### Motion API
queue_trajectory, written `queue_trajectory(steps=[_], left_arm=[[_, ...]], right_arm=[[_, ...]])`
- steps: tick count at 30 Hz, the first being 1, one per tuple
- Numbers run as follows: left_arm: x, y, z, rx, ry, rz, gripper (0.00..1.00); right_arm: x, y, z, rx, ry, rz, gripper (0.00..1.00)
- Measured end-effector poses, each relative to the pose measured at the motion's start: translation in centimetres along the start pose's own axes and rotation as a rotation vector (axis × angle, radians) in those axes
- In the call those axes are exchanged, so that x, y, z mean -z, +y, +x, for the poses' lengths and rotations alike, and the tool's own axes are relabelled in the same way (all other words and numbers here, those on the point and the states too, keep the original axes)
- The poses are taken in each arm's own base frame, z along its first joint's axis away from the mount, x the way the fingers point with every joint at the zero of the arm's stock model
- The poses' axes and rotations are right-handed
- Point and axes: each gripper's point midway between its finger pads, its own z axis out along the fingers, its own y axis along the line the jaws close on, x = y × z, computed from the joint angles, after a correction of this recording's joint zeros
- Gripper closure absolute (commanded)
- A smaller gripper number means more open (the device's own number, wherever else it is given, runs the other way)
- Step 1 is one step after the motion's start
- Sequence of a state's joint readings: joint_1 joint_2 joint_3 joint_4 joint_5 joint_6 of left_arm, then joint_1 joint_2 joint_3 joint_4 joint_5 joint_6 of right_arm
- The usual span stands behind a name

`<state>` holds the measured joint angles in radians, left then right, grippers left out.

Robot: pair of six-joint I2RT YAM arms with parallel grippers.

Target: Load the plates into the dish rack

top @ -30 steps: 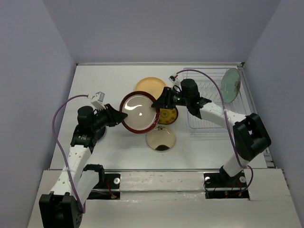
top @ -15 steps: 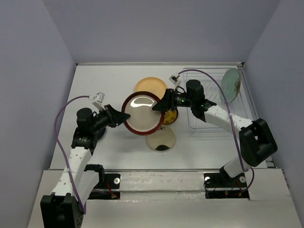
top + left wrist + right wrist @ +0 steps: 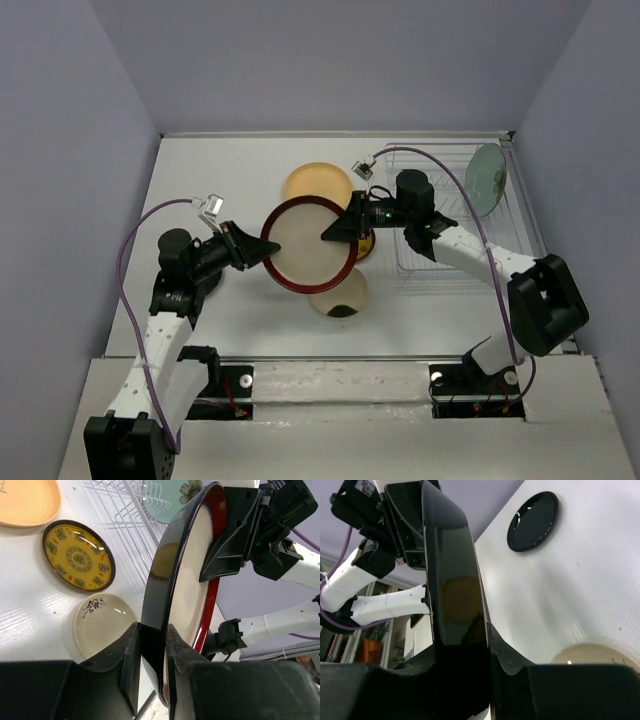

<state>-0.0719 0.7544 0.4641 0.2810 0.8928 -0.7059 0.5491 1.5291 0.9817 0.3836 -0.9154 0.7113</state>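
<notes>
Two sets of fingers share one load: the left fingers (image 3: 248, 248) pinch one rim of the red-rimmed beige plate (image 3: 310, 245) and the right fingers (image 3: 342, 228) pinch the opposite rim, holding it roughly flat, face up, above the counter (image 3: 220, 180). The cream plate (image 3: 345, 298), patterned plate (image 3: 78, 555) and orange-yellow plate (image 3: 315, 180) lie flat nearby; the pale green plate (image 3: 487, 178) stands in the dish rack (image 3: 420, 270).

table (image 3: 215, 170): white | lying on it: orange-yellow plate (image 3: 315, 180); patterned plate (image 3: 78, 555); cream plate (image 3: 350, 290); dish rack (image 3: 450, 170)
</notes>
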Motion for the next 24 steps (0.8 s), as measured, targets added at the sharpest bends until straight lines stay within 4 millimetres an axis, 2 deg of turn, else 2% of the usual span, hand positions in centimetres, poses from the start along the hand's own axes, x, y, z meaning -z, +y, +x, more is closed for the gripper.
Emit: queue_trajectory(steps=[1, 3, 4, 5, 8, 11, 13, 15, 19, 21, 24], left_arm=[[0.0, -0.2, 0.0, -0.001, 0.001, 0.009, 0.65], [0.1, -0.4, -0.1, -0.009, -0.004, 0.017, 0.47], [0.0, -0.5, -0.2, -0.012, -0.009, 0.023, 0.29], [0.0, -0.6, -0.3, -0.021, -0.013, 0.028, 0.03], [0.1, -0.6, -0.5, -0.045, -0.023, 0.021, 0.01], [0.2, 0.4, -0.3, -0.082, -0.026, -0.033, 0.01], [0.5, 1.1, -0.4, -0.112, -0.031, -0.088, 0.01], [0.6, 1.4, -0.5, -0.152, -0.039, -0.129, 0.01], [0.4, 0.5, 0.8, -0.228, -0.007, -0.126, 0.01], [0.4, 0.2, 1.4, -0.245, 0.011, -0.116, 0.01], [0.5, -0.5, 1.9, -0.273, 0.019, -0.097, 0.01]], right_arm=[[0.1, 0.2, 0.0, -0.004, 0.000, -0.004, 0.93], [0.2, 0.7, -0.2, 0.003, -0.007, -0.009, 0.93], [0.3, 1.0, -0.3, 0.010, -0.013, -0.009, 0.93], [0.3, 1.2, -0.3, 0.012, -0.013, -0.006, 0.93], [0.3, 1.0, -0.2, 0.006, -0.024, 0.035, 0.93], [1.1, -0.2, -0.3, -0.007, -0.045, 0.143, 0.93], [2.5, -1.2, -1.1, -0.008, -0.082, 0.233, 0.93], [4.5, -2.0, -2.8, -0.010, -0.136, 0.326, 0.93], [11.9, -3.8, -9.7, 0.028, -0.355, 0.546, 0.93], [17.2, -4.8, -13.8, 0.066, -0.498, 0.717, 0.93], [24.4, -5.8, -17.9, 0.136, -0.660, 0.971, 0.93]])
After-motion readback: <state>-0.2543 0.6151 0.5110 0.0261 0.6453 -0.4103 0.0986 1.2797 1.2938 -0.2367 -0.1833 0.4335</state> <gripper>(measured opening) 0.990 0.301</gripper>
